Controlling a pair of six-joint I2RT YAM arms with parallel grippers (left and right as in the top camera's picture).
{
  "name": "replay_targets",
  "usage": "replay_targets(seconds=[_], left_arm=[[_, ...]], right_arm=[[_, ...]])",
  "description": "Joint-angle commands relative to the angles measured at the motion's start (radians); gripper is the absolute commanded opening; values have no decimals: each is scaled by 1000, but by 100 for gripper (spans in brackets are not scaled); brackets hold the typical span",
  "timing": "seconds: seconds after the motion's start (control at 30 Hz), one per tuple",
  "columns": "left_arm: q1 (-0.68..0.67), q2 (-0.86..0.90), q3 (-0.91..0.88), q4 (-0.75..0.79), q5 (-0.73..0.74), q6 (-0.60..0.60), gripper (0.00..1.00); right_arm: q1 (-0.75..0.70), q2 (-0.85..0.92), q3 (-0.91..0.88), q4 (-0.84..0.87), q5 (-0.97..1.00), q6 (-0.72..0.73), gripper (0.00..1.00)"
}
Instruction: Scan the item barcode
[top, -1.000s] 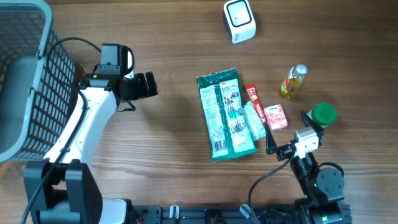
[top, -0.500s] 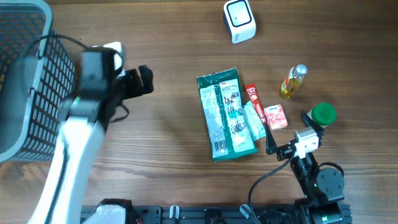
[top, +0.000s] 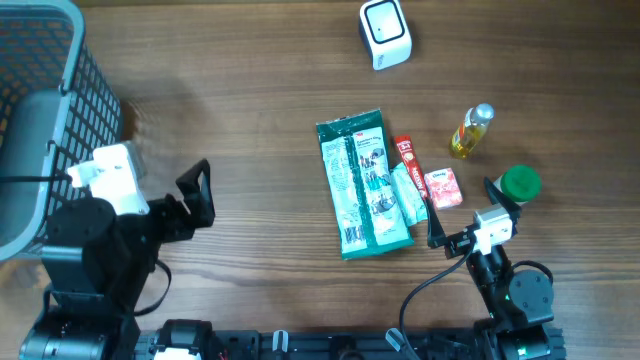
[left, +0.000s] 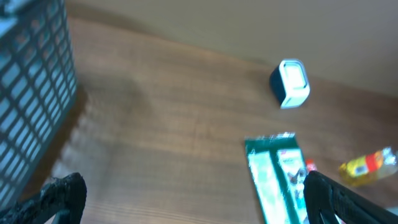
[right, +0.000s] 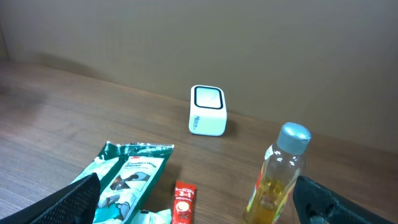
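Left gripper (top: 203, 192) and right gripper (top: 462, 210) stand spread wide, holding nothing; a green packet (top: 363, 183) lies flat between them.

A broad stretch of bare surface (top: 260, 120) lies open between the mesh basket (top: 50, 110) at the left edge and the green packet (top: 362, 182) in the middle. The left tool (top: 198, 193), jaws spread wide, faces this open stretch. The far strip is free up to the white scanner (top: 385, 33), which stands well apart from everything else. On the right, room is tight. A red sachet (top: 408, 152) and pink box (top: 442, 187) lie just beside the packet, with an oil bottle (top: 472, 130) and green-capped item (top: 520, 182) near them. All crowd close ahead of the right tool (top: 466, 212), whose jaws are likewise spread wide.
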Motion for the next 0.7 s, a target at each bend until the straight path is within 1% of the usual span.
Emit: replay_targets(seconds=[0.0, 0.07, 0.1, 0.13, 0.2, 0.3, 0.43, 0.57, 0.67], left_arm=[[-2, -69, -78, -34, 16, 7, 100], [-2, -135, -175, 40, 17, 6, 100], [-2, -184, -251, 141, 30, 7, 100], [-2, -213, -293, 207, 44, 7, 100], [-2, -317, -422, 455, 85, 7, 100], [-2, -451, -569, 815, 135, 7, 100], [-2, -588, -745, 1201, 178, 7, 100], [-2, -688, -866, 1323, 178, 7, 100], [-2, -688, -938, 1334, 185, 7, 100]], right_arm=[[-6, -10, -1, 5, 2, 12, 100], [-6, -10, -1, 4, 2, 12, 100], [-6, -10, -1, 4, 2, 12, 100], [-6, -10, -1, 5, 2, 12, 100], [-6, -10, -1, 4, 2, 12, 100], [-6, -10, -1, 5, 2, 12, 100], [-6, -10, -1, 5, 2, 12, 100], [-6, -10, -1, 4, 2, 12, 100], [-6, -10, -1, 5, 2, 12, 100]])
